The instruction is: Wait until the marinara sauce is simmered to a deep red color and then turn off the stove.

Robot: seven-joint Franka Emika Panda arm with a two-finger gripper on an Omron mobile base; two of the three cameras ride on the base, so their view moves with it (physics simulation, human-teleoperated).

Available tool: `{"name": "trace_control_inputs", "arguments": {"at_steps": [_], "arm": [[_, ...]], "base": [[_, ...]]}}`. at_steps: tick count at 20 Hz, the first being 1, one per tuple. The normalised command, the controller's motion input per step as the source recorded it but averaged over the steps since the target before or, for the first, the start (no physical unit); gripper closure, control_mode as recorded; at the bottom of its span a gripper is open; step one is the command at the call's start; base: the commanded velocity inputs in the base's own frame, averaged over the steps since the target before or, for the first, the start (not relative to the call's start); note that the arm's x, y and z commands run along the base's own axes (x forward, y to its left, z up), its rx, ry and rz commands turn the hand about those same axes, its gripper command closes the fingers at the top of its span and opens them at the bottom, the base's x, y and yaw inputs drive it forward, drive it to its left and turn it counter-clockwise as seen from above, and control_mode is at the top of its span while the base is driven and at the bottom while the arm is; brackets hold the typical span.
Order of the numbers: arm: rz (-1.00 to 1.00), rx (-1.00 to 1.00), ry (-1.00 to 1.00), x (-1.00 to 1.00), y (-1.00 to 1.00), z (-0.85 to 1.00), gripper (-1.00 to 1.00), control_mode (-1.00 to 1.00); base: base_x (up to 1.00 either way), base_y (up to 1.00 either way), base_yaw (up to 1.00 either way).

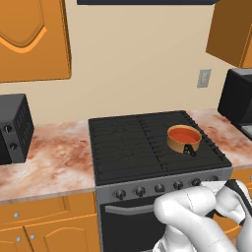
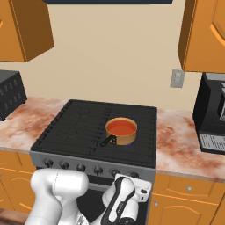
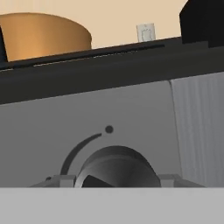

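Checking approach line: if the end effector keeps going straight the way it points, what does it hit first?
Most likely the stove knob centered just ahead of the end effector, on the grey front panel. How far off it is, I can't tell.

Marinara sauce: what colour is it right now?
The marinara sauce looks orange-red, not yet deep red; clearest in the right base view.

Nothing here can be read as words, brands or numbers. The grey front panel of the black gas stove (image 3: 131,113) carries a small dark dot (image 3: 109,129) and a curved dark arc (image 3: 78,151) above a round black knob (image 3: 116,168). The black countertop appliance (image 2: 213,116) at the right has a pale area low on its front, its fine detail too small to make out.
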Motion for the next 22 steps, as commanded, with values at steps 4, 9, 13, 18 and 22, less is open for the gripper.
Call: {"name": "trace_control_inputs", "arguments": {"at_steps": [4,9,13,18,22], "arm": [[-0.01,0.2,0.0,-0.04,0.0,0.0,1.0,-1.0],[-0.01,0.21,0.0,-0.04,-0.01,0.0,1.0,-1.0],[0.0,0.22,0.0,-0.07,-0.04,0.0,1.0,-1.0],[0.0,0.22,0.0,-0.09,-0.07,0.0,1.0,-1.0],[0.0,0.21,0.0,-0.06,-0.06,0.0,1.0,-1.0]], "base": [[0.0,0.0,0.0],[0.0,0.0,0.0],[0.0,0.0,0.0],[0.0,0.0,0.0],[0.0,0.0,0.0]]}}
